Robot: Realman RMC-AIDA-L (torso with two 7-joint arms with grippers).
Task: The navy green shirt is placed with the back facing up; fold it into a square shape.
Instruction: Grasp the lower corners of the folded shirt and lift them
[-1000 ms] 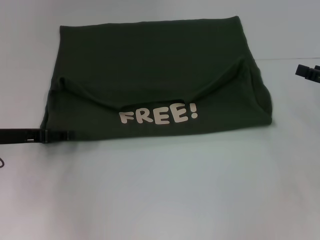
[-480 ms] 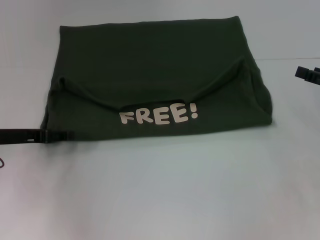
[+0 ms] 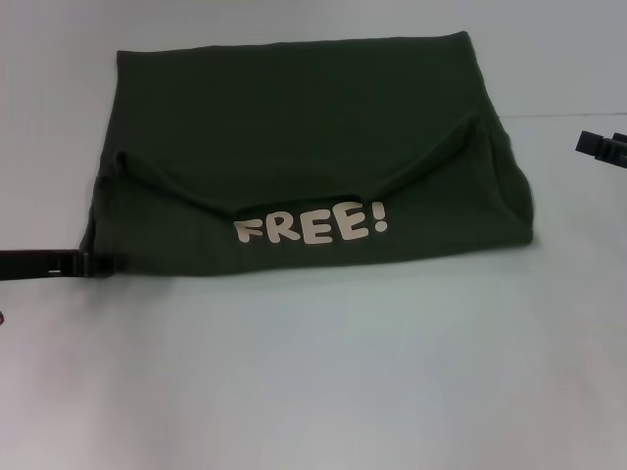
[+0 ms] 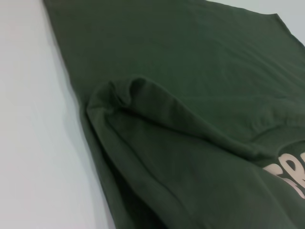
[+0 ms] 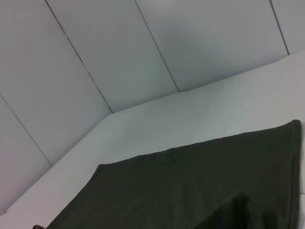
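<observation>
While the left pincer [image 3: 98, 262] lies low on the surface [image 3: 323, 372] at the shirt's near-left corner, its tips reach the hem or stop just short of it; whether they are apart, together or clamped on cloth cannot be told. The right pincer [image 3: 600, 144] shows only at the far right edge, well apart from the cloth, its state likewise unclear. The shirt [image 3: 294, 127] lies flat at mid-surface, far part plain. Its near part is turned over onto the back, showing the lettering [image 3: 312, 224], with both near corners spread wide and the flap's far edge dipping in a shallow V. Judged from this, a first fold is done. The outline is wider than deep, so at least one sideways fold seems left before a square.
</observation>
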